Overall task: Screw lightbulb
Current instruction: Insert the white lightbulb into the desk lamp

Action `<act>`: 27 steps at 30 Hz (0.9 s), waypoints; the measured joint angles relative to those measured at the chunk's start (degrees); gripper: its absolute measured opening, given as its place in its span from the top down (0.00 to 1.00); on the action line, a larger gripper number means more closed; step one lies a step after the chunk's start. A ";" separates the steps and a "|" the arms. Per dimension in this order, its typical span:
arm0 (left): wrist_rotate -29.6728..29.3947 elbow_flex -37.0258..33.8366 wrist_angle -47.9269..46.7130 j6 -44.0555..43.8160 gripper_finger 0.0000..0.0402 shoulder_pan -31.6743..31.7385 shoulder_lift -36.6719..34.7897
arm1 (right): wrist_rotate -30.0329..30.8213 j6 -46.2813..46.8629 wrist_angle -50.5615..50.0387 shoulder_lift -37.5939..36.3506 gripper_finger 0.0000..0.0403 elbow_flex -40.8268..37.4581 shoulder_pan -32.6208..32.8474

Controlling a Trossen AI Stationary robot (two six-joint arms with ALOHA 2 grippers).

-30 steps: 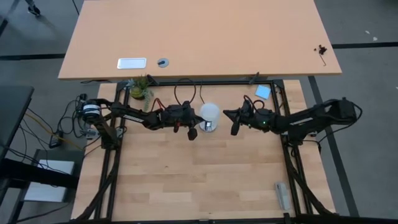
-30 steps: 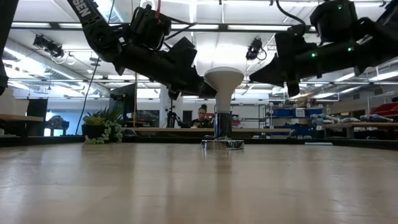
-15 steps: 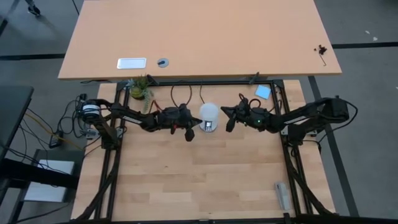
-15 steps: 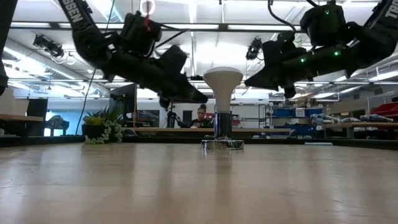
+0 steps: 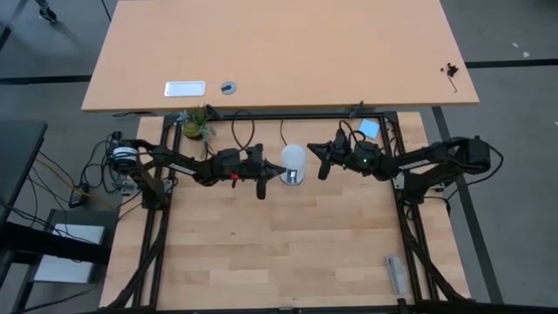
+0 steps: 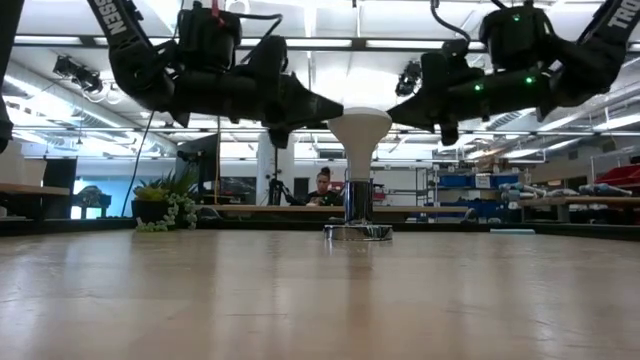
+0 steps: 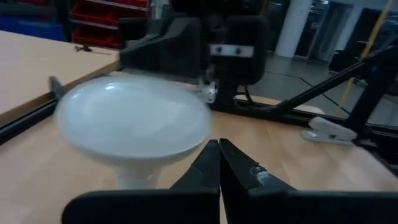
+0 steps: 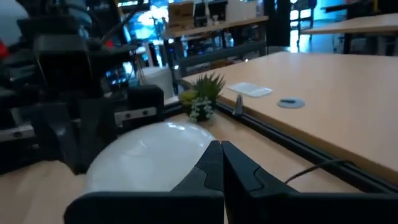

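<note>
Now the lightbulb [image 5: 294, 158] stands upright, globe up, between both clenched, empty grippers, left gripper [image 5: 273, 174] and right gripper [image 5: 312, 150] about equally near.

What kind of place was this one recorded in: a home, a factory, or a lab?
Most likely a robotics lab or workshop. The low view shows ceiling strip lights, shelving with blue bins and a person seated at a bench behind the wooden table.
</note>
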 joint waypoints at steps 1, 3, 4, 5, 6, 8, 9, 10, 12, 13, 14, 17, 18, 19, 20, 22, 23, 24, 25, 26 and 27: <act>0.35 0.39 -0.08 0.03 1.00 0.00 0.00 | -0.18 -0.15 -1.16 0.00 1.00 0.48 -0.18; 0.56 0.91 -1.61 0.09 1.00 0.23 -0.02 | -0.29 -0.56 -3.56 0.00 1.00 1.72 -0.58; 0.49 1.13 -2.68 0.10 1.00 0.36 -0.02 | -0.25 -0.80 -4.78 0.00 1.00 2.29 -0.82; 0.41 1.18 -3.49 0.11 1.00 0.44 0.00 | -0.08 -0.89 -5.75 0.00 1.00 2.68 -1.01; 0.35 1.13 -3.90 0.11 1.00 0.46 0.02 | 0.01 -0.91 -6.73 0.02 1.00 3.01 -1.22; 0.35 1.12 -3.80 0.14 1.00 0.41 0.02 | 0.04 -0.93 -7.55 0.02 1.00 3.27 -1.46; 0.31 1.12 -3.74 0.18 1.00 0.39 0.02 | -0.07 -0.93 -7.70 0.02 1.00 3.34 -1.54; 0.21 1.12 -3.81 0.23 1.00 0.42 0.00 | -0.56 -0.93 -7.84 0.02 1.00 3.34 -1.60; -0.03 1.12 -3.83 0.37 1.00 0.52 0.00 | -1.02 -0.93 -7.84 0.02 1.00 3.34 -1.58; -0.19 1.12 -3.73 0.47 1.00 0.63 0.01 | -1.16 -0.92 -7.84 0.02 1.00 3.34 -1.56; -0.21 1.12 -3.75 0.50 1.00 0.76 0.02 | -1.37 -0.93 -7.83 0.02 1.00 3.34 -1.52; -0.23 1.12 -3.74 0.22 1.00 1.27 0.00 | -2.43 -0.91 -7.82 0.02 1.00 3.34 -1.52; -0.21 1.12 -3.74 0.20 1.00 1.47 0.02 | -2.46 -0.91 -7.82 0.02 1.00 3.34 -1.52; -0.21 1.12 -3.76 0.20 1.00 1.62 0.00 | -2.46 -0.91 -7.83 0.02 1.00 3.34 -1.52; -0.21 1.12 -3.72 0.18 1.00 1.79 0.01 | -2.46 -0.91 -7.89 0.02 1.00 3.34 -1.52; -0.23 1.12 -3.70 0.13 1.00 1.85 0.02 | -2.46 -0.82 -8.12 0.02 1.00 3.34 -1.52; -0.27 1.12 -3.67 0.13 1.00 1.88 0.00 | -2.47 -0.48 -8.26 0.00 1.00 3.36 -1.52; -0.28 1.12 -3.67 0.13 1.00 1.86 0.02 | -2.58 -0.32 -8.39 0.00 1.00 3.37 -1.52; -0.26 1.12 -3.69 0.13 1.00 1.88 0.00 | -2.85 -0.21 -8.48 0.00 1.00 3.39 -1.52; -0.25 1.12 -3.70 0.12 1.00 1.88 0.00 | -3.23 -0.08 -8.51 -0.02 1.00 3.39 -1.54; -0.25 1.12 -3.71 0.11 1.00 1.89 0.02 | -3.45 -0.05 -8.55 -0.02 1.00 3.39 -1.54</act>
